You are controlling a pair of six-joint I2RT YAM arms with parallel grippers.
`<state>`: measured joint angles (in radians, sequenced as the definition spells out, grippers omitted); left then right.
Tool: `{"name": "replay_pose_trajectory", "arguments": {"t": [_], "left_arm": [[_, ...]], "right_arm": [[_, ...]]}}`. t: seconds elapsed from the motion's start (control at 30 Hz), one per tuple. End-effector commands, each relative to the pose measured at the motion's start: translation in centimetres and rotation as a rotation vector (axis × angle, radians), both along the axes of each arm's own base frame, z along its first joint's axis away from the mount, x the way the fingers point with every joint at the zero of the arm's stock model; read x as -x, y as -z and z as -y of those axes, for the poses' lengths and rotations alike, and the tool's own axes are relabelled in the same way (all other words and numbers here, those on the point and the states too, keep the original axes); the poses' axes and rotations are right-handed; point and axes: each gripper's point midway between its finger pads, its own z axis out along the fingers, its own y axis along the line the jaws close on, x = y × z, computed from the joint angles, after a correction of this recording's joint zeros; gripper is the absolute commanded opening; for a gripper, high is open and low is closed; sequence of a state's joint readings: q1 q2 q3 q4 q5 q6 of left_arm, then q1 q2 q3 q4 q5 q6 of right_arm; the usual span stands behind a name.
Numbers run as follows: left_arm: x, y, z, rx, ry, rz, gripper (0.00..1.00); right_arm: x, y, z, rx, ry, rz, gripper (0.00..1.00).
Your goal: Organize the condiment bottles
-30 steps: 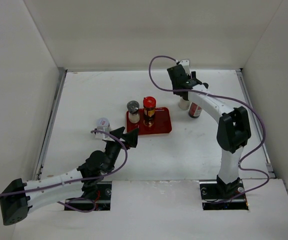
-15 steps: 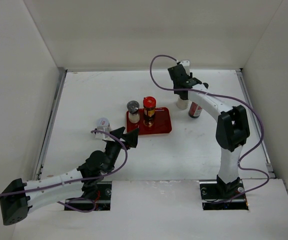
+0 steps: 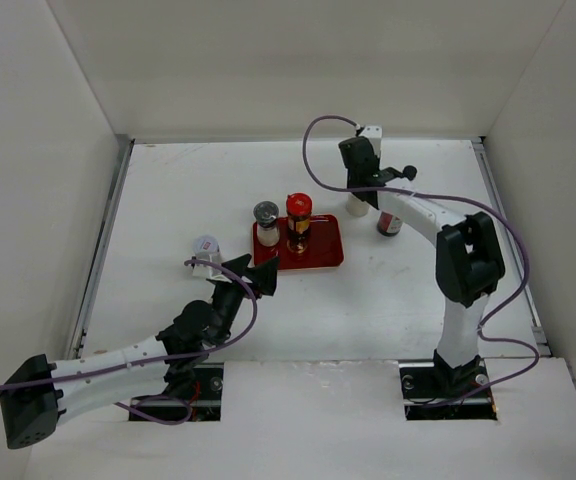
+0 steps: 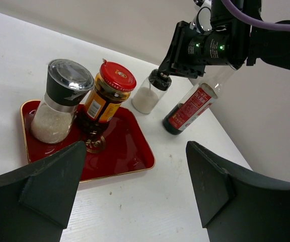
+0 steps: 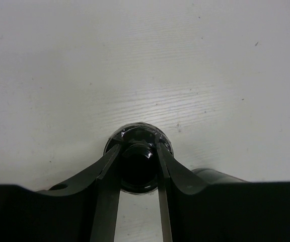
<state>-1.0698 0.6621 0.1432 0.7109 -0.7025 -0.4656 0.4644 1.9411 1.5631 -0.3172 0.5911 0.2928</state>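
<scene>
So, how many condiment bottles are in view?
5: grey-lidded shaker and red-lidded jar on the red tray, white-lidded jar left of it, a black-capped bottle between the right jaws, the red-labelled bottle beside it.

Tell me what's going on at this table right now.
The right gripper is clamped on the cap of the black-capped bottle behind the red tray, with the red-labelled bottle beside it. The grey-lidded shaker and red-lidded jar stand on the tray. The left gripper hangs open by the tray's near edge, holding nothing, with the white-lidded jar next to it.
</scene>
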Motion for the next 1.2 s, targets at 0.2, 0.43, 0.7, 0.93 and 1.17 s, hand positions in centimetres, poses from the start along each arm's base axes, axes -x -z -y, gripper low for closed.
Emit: {"name": "replay_pose_trajectory", "arguments": {"t": [0.2,0.43,0.7,0.93,1.17], "left_arm": [[0.2,-0.6,0.1,0.044,0.014,0.017,0.8],[0.0,-0.4,0.2,0.04,0.009,0.015,0.8],[0.0,-0.8,-0.4,0.055,-0.005,0.024,0.79],[0.0,-1.0,-0.7,0.065,-0.013,0.03,0.79],[-0.1,-0.9,-0.6,0.059,-0.013,0.026,0.79]], "right_arm": [[0.6,-8.3,-1.1,-0.046,-0.021,0.238,0.21],[3.3,-10.6,-4.9,-0.098,-0.114,0.284,0.21],[5.6,-9.6,-10.2,-0.158,-0.208,0.275,0.21],[6.5,-6.4,-11.4,-0.184,-0.215,0.23,0.22],[7.2,-4.6,-11.2,-0.19,-0.214,0.204,0.23]]}}
